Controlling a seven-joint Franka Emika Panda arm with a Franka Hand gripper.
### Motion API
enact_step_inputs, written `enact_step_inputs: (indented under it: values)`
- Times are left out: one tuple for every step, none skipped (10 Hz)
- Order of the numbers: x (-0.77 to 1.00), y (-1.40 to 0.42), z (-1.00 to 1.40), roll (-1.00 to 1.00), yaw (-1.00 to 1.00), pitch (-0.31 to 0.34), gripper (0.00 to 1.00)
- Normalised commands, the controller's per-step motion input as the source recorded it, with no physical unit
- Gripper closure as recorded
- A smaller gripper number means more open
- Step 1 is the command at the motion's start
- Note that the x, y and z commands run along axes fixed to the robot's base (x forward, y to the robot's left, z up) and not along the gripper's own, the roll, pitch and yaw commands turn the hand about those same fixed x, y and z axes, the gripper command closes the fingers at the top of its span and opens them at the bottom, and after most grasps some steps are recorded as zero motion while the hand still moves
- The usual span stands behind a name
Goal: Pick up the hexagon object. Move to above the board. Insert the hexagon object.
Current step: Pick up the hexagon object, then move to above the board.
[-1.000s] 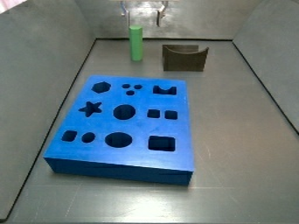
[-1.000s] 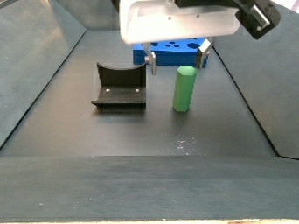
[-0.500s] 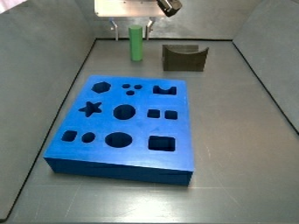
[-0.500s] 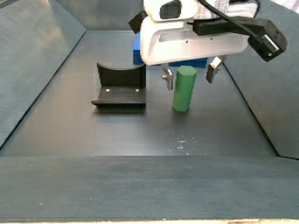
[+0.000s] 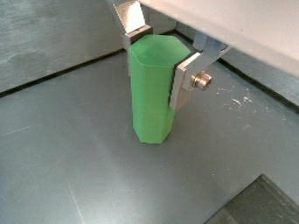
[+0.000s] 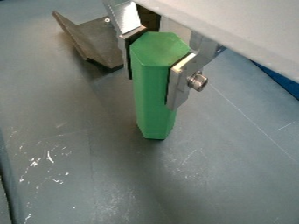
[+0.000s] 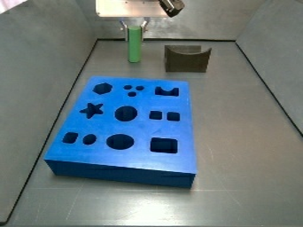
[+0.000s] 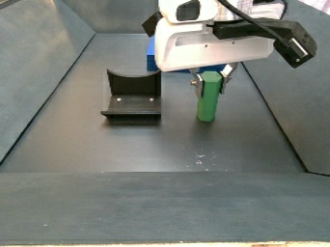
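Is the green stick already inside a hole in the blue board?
No, the hexagon object stands upright on the floor behind the board, with the gripper around its top in a wrist view.

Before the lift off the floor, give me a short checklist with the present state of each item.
1. Jaws of the gripper on opposite faces of the hexagon object: ok; finger plates lie against it in both wrist views.
2. Peg upright: ok in a side view.
3. Peg off the floor: not yet.
4. Fixture apart from the peg: ok.
5. Hexagon hole in the board unobstructed: ok.
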Motion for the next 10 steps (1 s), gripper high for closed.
enact_step_inputs:
  values:
    - [0.0,0.0,0.0,0.0,0.0,0.0,1.0]
    - [0.0,0.0,0.0,0.0,0.0,0.0,1.0]
    - [0.0,0.0,0.0,0.0,0.0,0.0,1.0]
    - [0.0,0.0,0.0,0.0,0.0,0.0,1.0]
    - [0.0,0.0,0.0,0.0,0.0,0.0,1.0]
    - [0.0,0.0,0.0,0.0,0.0,0.0,1.0]
    - [0.0,0.0,0.0,0.0,0.0,0.0,1.0]
    - [0.0,0.0,0.0,0.0,0.0,0.0,1.0]
    - [0.14,0.41,1.0,0.01,-0.4,-0.066,1.0]
    - [0.14,0.4,1.0,0.01,-0.43,-0.061,1.0]
